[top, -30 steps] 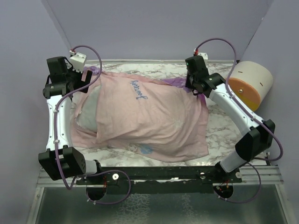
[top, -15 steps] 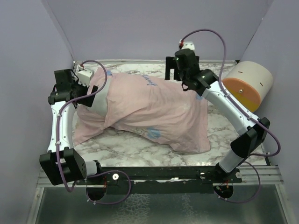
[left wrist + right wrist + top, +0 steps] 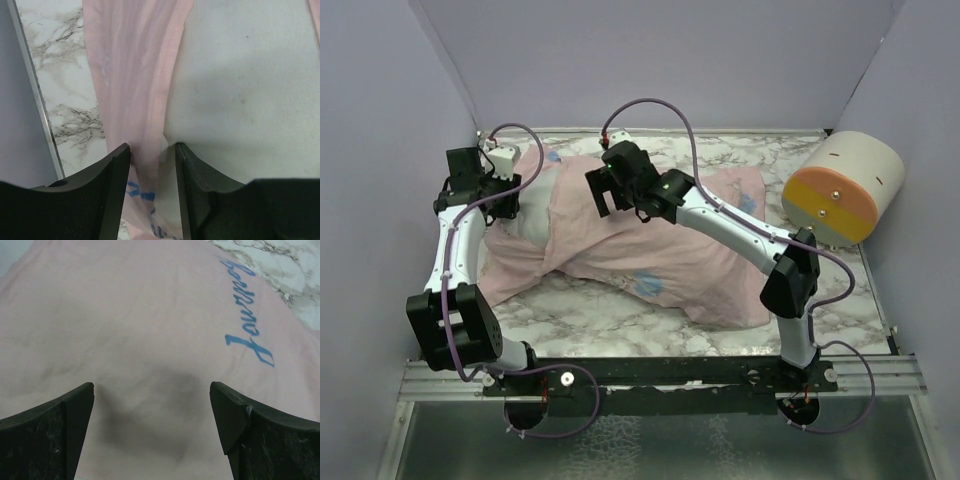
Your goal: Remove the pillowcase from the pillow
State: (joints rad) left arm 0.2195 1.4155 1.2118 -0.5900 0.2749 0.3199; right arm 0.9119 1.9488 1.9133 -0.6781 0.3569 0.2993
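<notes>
The pillowcase (image 3: 650,240) lies inside out, pale pink, over most of the pillow (image 3: 525,212), whose white left end is bare. My left gripper (image 3: 498,195) sits at that bare end. In the left wrist view its jaws (image 3: 152,160) stand partly closed, a narrow gap still between them. A bunched strip of pillowcase (image 3: 135,75) runs through the gap beside the white pillow (image 3: 250,90). My right gripper (image 3: 605,195) hovers over the cover's upper left part. It is wide open (image 3: 152,410) above the pink cloth (image 3: 125,315) with blue lettering, holding nothing.
A cream-and-orange cylinder (image 3: 835,190) lies at the back right by the wall. Marble tabletop (image 3: 560,315) shows in front of the pillow and at its left (image 3: 65,75). The left wall and its metal edge (image 3: 35,90) run close to my left gripper.
My right gripper let go at the right end, opened, and swung left to the cover's middle. The left jaws narrowed around a fold of fabric. The cover stayed over most of the pillow.
</notes>
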